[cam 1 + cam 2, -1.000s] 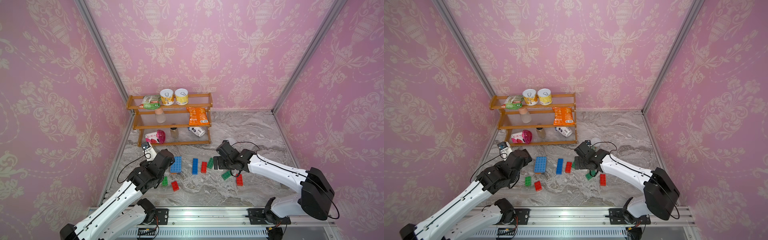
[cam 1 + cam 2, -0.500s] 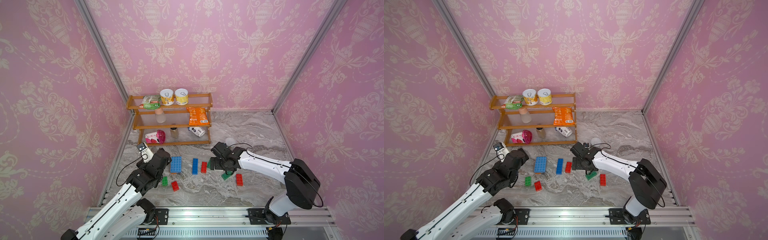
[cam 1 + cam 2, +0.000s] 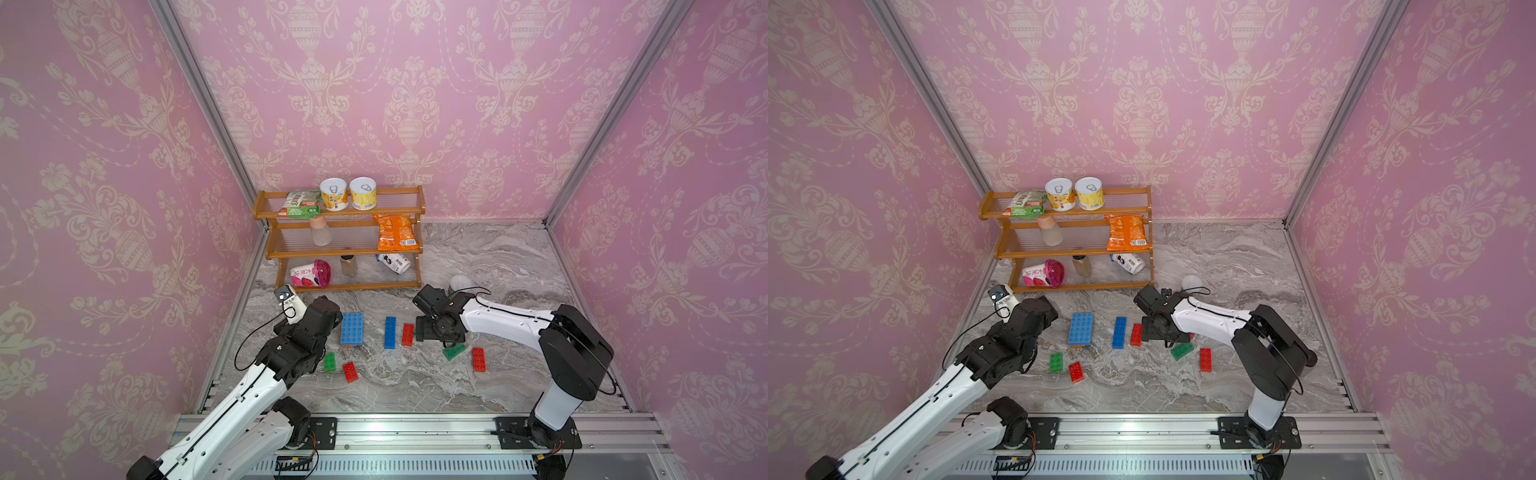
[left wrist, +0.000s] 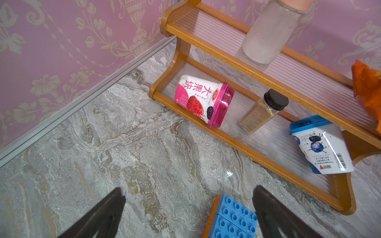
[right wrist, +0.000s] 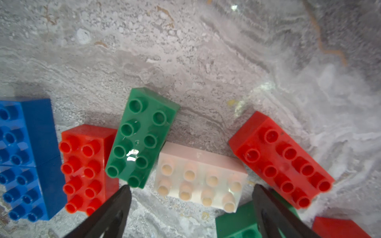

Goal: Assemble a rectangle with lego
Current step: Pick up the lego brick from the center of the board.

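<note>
A grey marble tabletop [image 3: 498, 266] boxed in by pink damask walls carries the scattered lego. In the right wrist view, the right gripper [image 5: 191, 187] hangs with fingers spread wide and empty over a pale pink brick [image 5: 200, 175] (a green brick [image 5: 142, 136] and a red brick [image 5: 86, 164] lie just beside it). The left gripper [image 4: 188, 188] is also spread and holds nothing, next to the wide blue plate [image 4: 233, 220] near the wooden shelf [image 4: 247, 151].

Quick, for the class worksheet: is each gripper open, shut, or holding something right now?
Left gripper: open, holding nothing.
Right gripper: open, holding nothing; the pale pink brick lies between its fingers, not gripped.
</note>
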{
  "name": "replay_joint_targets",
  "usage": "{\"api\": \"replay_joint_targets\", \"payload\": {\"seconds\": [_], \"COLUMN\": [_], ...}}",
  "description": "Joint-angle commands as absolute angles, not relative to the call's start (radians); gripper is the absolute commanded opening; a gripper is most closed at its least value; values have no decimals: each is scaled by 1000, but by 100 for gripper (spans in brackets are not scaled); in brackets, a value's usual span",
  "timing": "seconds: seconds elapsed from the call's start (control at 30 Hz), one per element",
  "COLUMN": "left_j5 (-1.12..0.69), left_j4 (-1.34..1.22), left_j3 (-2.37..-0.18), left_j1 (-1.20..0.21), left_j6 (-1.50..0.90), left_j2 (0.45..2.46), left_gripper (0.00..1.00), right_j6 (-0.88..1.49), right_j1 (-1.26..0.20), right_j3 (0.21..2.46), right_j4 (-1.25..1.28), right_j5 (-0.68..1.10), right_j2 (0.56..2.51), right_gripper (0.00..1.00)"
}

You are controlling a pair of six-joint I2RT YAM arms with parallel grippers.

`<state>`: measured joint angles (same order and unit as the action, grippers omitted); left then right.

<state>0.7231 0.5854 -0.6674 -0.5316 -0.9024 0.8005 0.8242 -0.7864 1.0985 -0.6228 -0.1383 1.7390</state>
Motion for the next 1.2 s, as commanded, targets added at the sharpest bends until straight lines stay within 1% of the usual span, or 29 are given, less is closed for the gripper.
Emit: {"api": "replay_joint_targets", "payload": {"seconds": [0.0,0.3,0.53,0.73,0.97,1.17], "left_j5": [703,688,663,654,653,647], "left_j4": [583,582,566,575,574,576], "left_j3": [-655,-653,-656,-664,-661,-662], "left_j1": [-519,-508,-502,-499,-495,-494], "left_j6": [-882,-885,-887,-888,-894,-893], "left_j2": [798,803,818,825,817,818], "left_gripper": [99,99,99,99,99,99], "right_j6": [831,838,830,795,789,818], "right_j1": [-792,-782,-778,-781,-782,-780], "right_j3": [1126,1124,1094,1052,1066,1071], "right_j4": [-638,-642,-653,-607,-595,-596], "right_j5": [-162,-184,-174,-125,-121,-164], "right_j2": [1768,1790,1752,1683,1721,1754], "right_gripper": [94,89,96,98,98,97]}}
